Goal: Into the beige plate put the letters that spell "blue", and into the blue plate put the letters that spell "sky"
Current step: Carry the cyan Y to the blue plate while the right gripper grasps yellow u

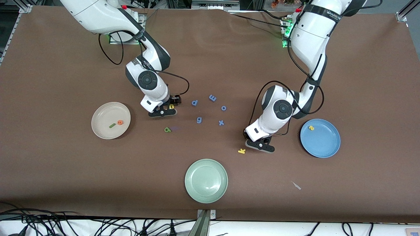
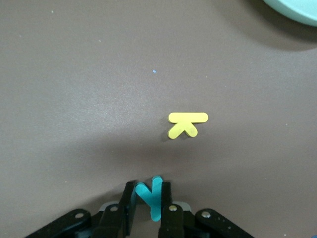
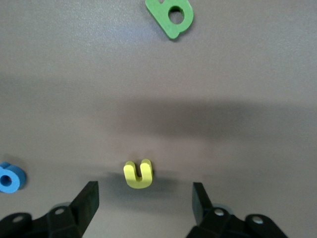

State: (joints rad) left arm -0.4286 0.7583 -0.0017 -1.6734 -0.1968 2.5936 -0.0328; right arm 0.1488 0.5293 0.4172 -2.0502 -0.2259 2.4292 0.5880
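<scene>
My left gripper (image 2: 148, 199) (image 1: 261, 144) is down at the table, shut on the teal y (image 2: 151, 197). The yellow k (image 2: 186, 124) (image 1: 241, 151) lies flat just beside it. The blue plate (image 1: 323, 144) at the left arm's end holds the yellow s (image 1: 311, 128). My right gripper (image 3: 145, 201) (image 1: 165, 110) stands open and low, with the yellow u (image 3: 138, 174) (image 1: 171, 106) on the table just ahead of its fingertips. The green b (image 3: 172, 17) (image 1: 167, 129) lies nearer the front camera. The beige plate (image 1: 101, 114) holds the green l (image 1: 112, 125) and orange e (image 1: 120, 122).
Several blue letters (image 1: 199, 120) are scattered mid-table between the arms; one (image 3: 10, 177) lies close beside my right gripper. A pale green plate (image 1: 206, 180) (image 2: 297, 10) sits nearest the front camera. A small grey scrap (image 1: 296, 185) lies by it, toward the left arm's end.
</scene>
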